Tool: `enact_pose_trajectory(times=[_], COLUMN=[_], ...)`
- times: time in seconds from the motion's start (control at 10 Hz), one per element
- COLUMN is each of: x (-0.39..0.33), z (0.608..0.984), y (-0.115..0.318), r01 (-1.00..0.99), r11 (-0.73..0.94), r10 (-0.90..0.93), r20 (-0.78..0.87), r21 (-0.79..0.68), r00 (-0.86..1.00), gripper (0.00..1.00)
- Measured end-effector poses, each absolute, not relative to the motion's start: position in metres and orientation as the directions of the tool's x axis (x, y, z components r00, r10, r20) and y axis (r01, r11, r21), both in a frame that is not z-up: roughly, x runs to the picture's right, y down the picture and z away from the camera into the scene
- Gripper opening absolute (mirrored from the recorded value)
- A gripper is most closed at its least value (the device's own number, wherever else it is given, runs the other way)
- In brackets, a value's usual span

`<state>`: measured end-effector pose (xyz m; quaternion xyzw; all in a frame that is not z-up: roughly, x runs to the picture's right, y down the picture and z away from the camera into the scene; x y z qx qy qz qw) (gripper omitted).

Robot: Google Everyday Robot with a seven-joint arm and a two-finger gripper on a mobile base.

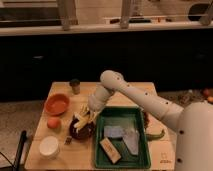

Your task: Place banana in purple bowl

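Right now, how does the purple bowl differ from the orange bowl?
The purple bowl is dark; the orange bowl is bright. The purple bowl sits beside the green tray; the orange bowl lies farther from it. The gripper, shut on the banana, is over the purple bowl, not the orange bowl. Both are round.
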<state>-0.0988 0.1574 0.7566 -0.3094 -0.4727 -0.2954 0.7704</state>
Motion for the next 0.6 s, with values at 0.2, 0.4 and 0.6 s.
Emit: enact_pose_trajectory(times=[0.2, 0.4, 0.6], x=[-0.1019, -0.1030, -0.1031], z=[0.7544, 0.7521, 0.7498], y=[0.1604, 0.1622, 0.1642], r01=[0.760, 0.771, 0.789], r11=[0.621, 0.612, 0.594], r10=[-0.181, -0.200, -0.211], r20=[0.908, 0.909, 0.915], r21=[-0.192, -0.176, -0.159], r00=[0.377, 0.366, 0.344], gripper=[0.01, 0.19, 0.38])
